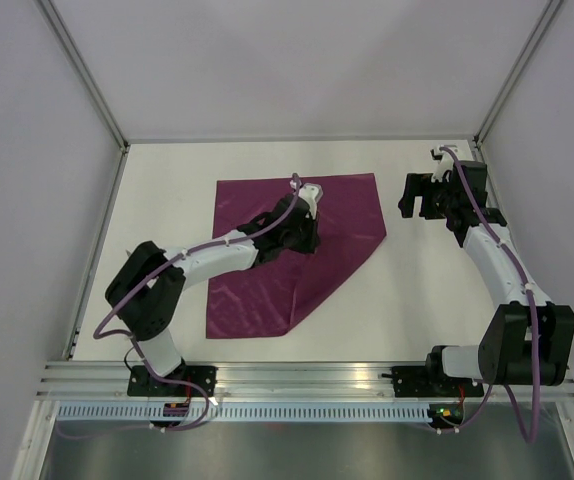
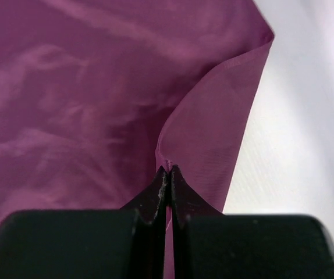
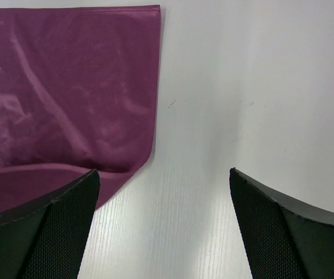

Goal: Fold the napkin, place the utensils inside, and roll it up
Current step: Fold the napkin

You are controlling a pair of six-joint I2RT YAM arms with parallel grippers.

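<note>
Napkin (image 1: 267,280), laid on tabletop (image 1: 407,290) centre-left, is pinched at a raised fold by the clamped L gripper (image 2: 168,174), while R gripper (image 1: 419,197) is held w/ jaws spread wide near its right edge.

A white desk (image 1: 417,290) with a faint wood grain carries a large, thin magenta-purple cloth napkin (image 1: 257,295) with a slight sheen and soft creases. The napkin lies mostly flat beneath and around the left hand (image 2: 168,174), and one fold lifts off the surface at that hand's fingertips. Its straight side edge and a soft corner lie just ahead and left of the right hand (image 3: 164,174). Bare desk lies ahead of that hand and to its right.
</note>
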